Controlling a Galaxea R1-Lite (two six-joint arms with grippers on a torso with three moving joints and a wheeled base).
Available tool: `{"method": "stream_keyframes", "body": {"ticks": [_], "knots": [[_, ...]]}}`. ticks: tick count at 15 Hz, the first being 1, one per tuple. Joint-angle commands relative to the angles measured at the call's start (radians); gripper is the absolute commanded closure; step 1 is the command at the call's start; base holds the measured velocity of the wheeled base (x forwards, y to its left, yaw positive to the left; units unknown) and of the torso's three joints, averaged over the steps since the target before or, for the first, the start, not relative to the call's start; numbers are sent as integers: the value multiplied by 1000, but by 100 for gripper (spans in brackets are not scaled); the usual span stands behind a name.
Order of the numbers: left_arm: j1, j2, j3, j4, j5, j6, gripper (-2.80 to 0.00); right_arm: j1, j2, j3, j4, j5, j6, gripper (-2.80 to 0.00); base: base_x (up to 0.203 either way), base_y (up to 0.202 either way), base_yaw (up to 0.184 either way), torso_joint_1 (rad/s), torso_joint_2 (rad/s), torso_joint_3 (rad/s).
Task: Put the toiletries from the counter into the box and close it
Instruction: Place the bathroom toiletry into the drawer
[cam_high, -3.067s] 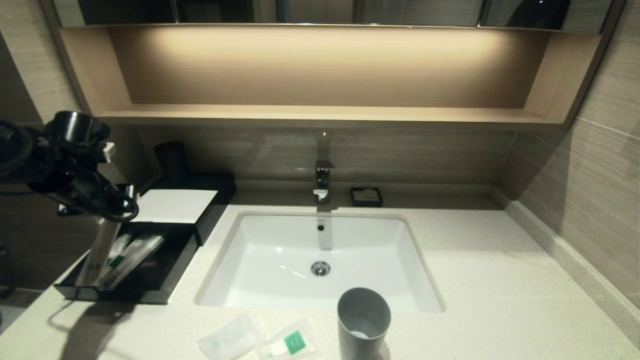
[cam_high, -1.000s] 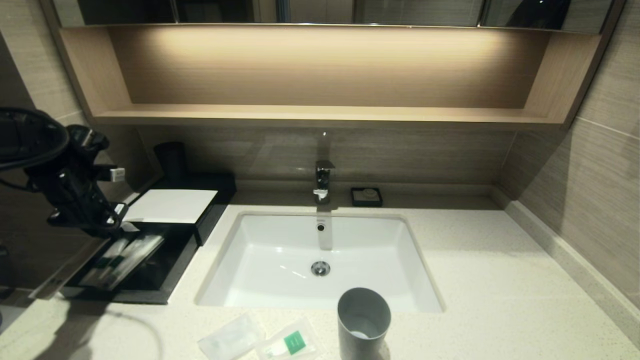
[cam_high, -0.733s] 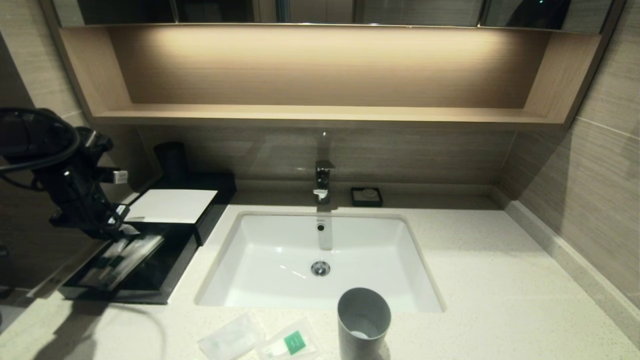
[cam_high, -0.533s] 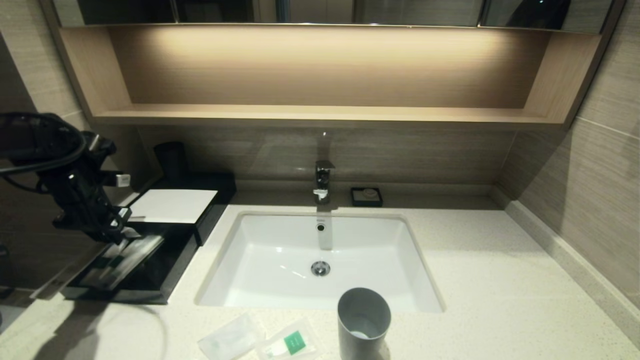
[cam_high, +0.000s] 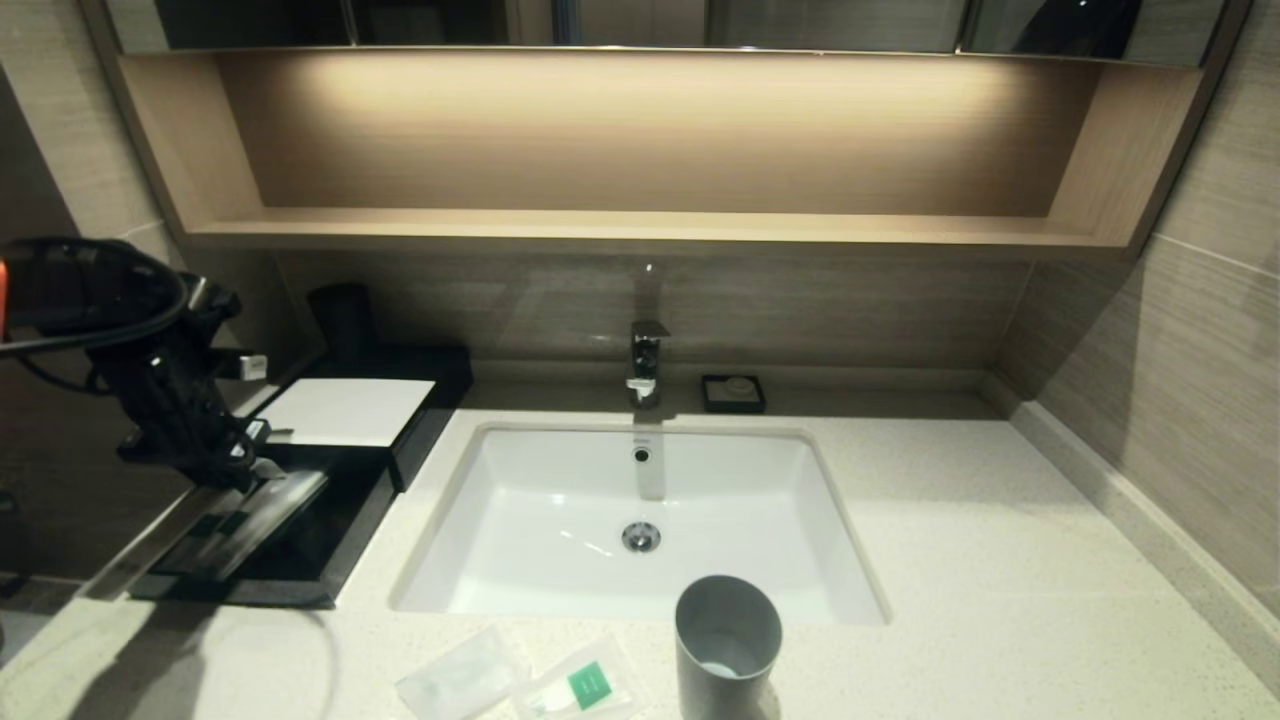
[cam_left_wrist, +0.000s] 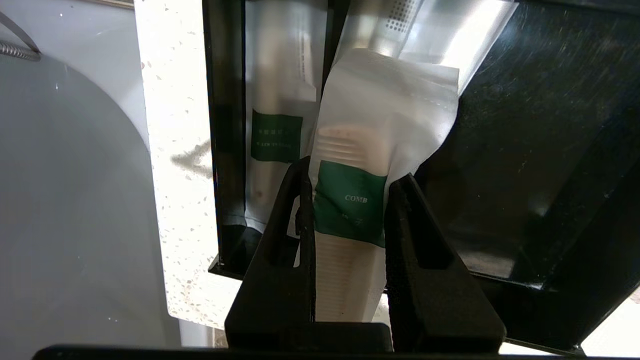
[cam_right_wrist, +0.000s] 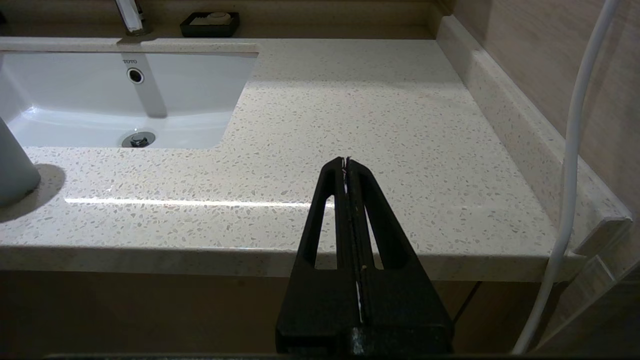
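My left gripper (cam_high: 250, 465) (cam_left_wrist: 352, 175) hangs over the box's pulled-out drawer (cam_high: 340, 520) and is shut on the long pale wrapped stick (cam_left_wrist: 380, 120). Its fingers pinch the stick at its green label. The stick (cam_high: 265, 515) slants out over the drawer's rim. A second wrapped pack with a green label (cam_left_wrist: 272, 125) lies along the drawer's wall. The black box has a white top panel (cam_high: 345, 410). Two translucent sachets, one plain (cam_high: 465, 678) and one with a green square (cam_high: 580, 688), lie on the counter's (cam_high: 1000, 560) front edge. My right gripper (cam_right_wrist: 346, 160) is shut and empty, before the counter's right front edge.
A grey tumbler (cam_high: 727, 640) stands right of the sachets, in front of the white basin (cam_high: 560, 500). The tap (cam_high: 647, 360) and a small black soap dish (cam_high: 733, 393) are at the back. A dark cup (cam_high: 342, 318) stands behind the box. A white cable (cam_right_wrist: 575, 150) hangs by the right wall.
My left gripper has shifted a little right and down with the wrapped stick. Three seconds ago the stick hung steeply; now it is held flatter over the drawer.
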Motion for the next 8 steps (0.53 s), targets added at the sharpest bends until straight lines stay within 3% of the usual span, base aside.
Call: {"method": "stream_keyframes", "body": {"ticks": [1, 8], "knots": [[0, 20, 0, -6, 4, -1, 0, 0, 0, 2, 0, 0, 0, 0, 0, 0, 0, 0, 0, 0], [0, 45, 0, -27, 5, -1, 0, 0, 0, 2, 0, 0, 0, 0, 0, 0, 0, 0, 0, 0]]}}
